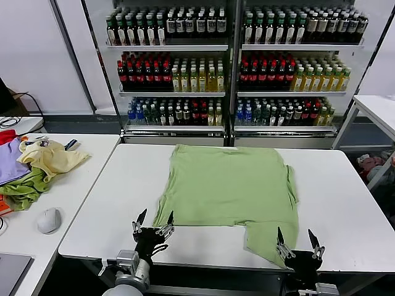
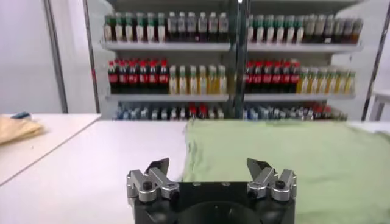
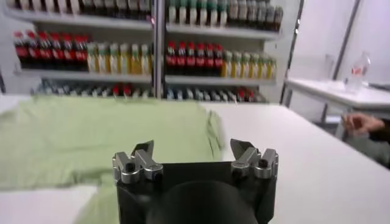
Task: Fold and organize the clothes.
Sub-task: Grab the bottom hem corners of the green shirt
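Polo shirt [image 1: 229, 188]: light green, spread flat on the white tabletop [image 1: 345, 191], mid-width; its near right part [image 1: 271, 237] reaches down almost to the front edge, and a strip is folded over along its right side.
Left pincer [image 1: 154, 217]: raised above the front edge, fingers spread apart and empty, tips just at the shirt's near left corner; they do not touch the cloth.
Right pincer [image 1: 296, 237]: also at the front edge, fingers parted and holding nothing, beside the shirt's lowest right flap.
Open room: bare tabletop on both sides of the shirt, wider on the right.
Side table [image 1: 80, 179]: to the left, carrying a heap of garments [image 1: 34, 169], pale yellow, purple and darker green, and a mouse [image 1: 49, 219].
Shelves [image 1: 231, 61]: behind, racks filled with rows of bottles.
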Action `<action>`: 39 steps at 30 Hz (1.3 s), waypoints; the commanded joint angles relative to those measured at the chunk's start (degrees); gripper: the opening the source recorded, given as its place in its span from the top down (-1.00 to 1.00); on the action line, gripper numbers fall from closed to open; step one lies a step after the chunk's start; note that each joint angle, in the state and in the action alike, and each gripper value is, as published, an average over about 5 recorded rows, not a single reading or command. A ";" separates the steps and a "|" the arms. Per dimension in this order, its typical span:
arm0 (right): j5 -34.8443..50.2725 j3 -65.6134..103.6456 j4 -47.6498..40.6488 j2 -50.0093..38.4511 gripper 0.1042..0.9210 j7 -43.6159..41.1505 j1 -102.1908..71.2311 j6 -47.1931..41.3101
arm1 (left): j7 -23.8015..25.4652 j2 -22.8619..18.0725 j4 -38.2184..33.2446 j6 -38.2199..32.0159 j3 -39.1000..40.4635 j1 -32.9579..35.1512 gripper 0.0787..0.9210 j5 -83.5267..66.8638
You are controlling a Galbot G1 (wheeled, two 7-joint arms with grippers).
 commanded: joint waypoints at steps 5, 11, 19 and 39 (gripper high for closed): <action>-2.30 -1.37 -2.82 1.33 -0.76 1.70 0.19 -3.50 | -2.76 1.52 7.53 8.04 1.47 -6.50 -0.77 -1.35; -2.42 -1.95 -3.64 1.96 -0.76 1.84 0.29 -3.62 | -2.59 1.75 8.34 9.10 1.50 -7.78 -0.77 -5.44; 0.18 -2.45 -5.31 2.60 -0.75 2.39 0.76 -4.26 | -2.68 1.16 9.24 9.12 1.87 -8.82 -0.77 -7.55; 3.32 -0.91 -6.38 2.56 0.54 2.11 0.72 -3.66 | -3.55 0.49 9.50 8.67 2.95 -7.47 0.41 -10.39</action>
